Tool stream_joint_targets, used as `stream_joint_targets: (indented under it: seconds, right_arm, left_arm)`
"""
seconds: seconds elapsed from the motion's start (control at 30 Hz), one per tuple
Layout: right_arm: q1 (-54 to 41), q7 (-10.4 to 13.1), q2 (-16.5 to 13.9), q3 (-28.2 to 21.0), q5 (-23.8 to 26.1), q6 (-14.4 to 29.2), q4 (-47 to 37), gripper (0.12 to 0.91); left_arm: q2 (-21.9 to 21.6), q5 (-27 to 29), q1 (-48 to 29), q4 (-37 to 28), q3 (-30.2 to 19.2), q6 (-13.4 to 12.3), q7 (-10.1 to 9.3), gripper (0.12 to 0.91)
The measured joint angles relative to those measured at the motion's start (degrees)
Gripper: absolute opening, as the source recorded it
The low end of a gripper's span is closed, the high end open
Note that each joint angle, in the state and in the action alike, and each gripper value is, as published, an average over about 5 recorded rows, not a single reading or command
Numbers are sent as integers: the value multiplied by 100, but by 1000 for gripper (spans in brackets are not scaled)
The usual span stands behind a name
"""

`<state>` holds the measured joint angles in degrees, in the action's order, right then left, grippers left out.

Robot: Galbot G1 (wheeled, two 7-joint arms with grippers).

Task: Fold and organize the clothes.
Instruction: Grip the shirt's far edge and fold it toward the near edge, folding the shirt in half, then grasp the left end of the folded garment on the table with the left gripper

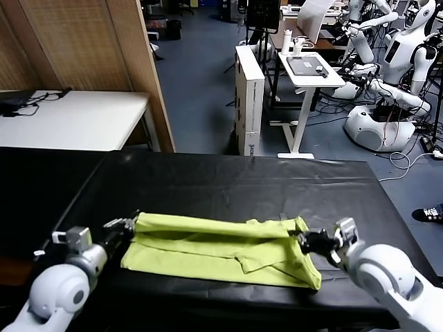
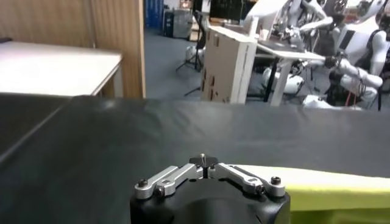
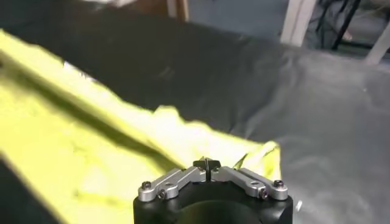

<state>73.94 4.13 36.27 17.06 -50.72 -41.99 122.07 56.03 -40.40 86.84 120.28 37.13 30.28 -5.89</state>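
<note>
The clothes are one lime yellow-green T-shirt [image 1: 214,249], folded into a long band that my two grippers hold up by its far edge over the near part of the black table [image 1: 228,183]. My left gripper [image 1: 130,223] is shut, its tips at the band's left upper corner. In the left wrist view the left gripper [image 2: 203,160] points at bare black table, with the shirt [image 2: 341,185] just beside it. My right gripper [image 1: 302,240] is shut at the band's right end. In the right wrist view the right gripper [image 3: 206,163] hangs over the shirt [image 3: 91,140]. There is cloth between both pairs of pads.
The table's front edge runs just below the shirt. Beyond the far edge stand a white table [image 1: 69,117], a wooden partition [image 1: 104,41], a tall white box [image 1: 249,97], a white standing desk [image 1: 311,69] and other robots [image 1: 387,104].
</note>
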Motion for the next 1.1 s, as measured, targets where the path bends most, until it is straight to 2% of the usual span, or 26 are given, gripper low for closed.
stream_joint_targets:
  seconds: [0.23, 0.27, 0.37, 0.47, 0.6, 0.7, 0.77, 0.83, 1.1]
  right_arm:
    - [93, 66, 7, 64, -51, 24, 125, 158]
    - [109, 65, 6, 90, -57, 28, 152, 185]
    - [160, 64, 15, 179, -68, 36, 248, 334]
    - [213, 74, 55, 270, -63, 53, 354, 523]
    - [263, 143, 153, 399, 13, 210, 464, 776]
    - [250, 219, 312, 551, 133, 410, 435, 882]
    - [233, 234, 482, 676, 247, 519, 347, 899]
    - [210, 232, 686, 774, 368, 593, 216, 905]
    - [63, 316, 1408, 900, 492, 694, -382, 907]
  left_arm:
    - [119, 101, 278, 43, 58, 14, -21, 147]
    - [136, 118, 307, 64, 59, 28, -31, 147]
    - [187, 166, 384, 139, 84, 74, -79, 181]
    - [255, 174, 465, 225, 147, 136, -159, 322]
    - [370, 192, 606, 313, 268, 177, -229, 569]
    - [444, 193, 652, 341, 353, 170, -241, 753]
    - [490, 191, 598, 318, 371, 166, -256, 849]
    - [540, 195, 473, 260, 344, 159, -282, 892]
    - [765, 412, -390, -284, 20, 82, -289, 907]
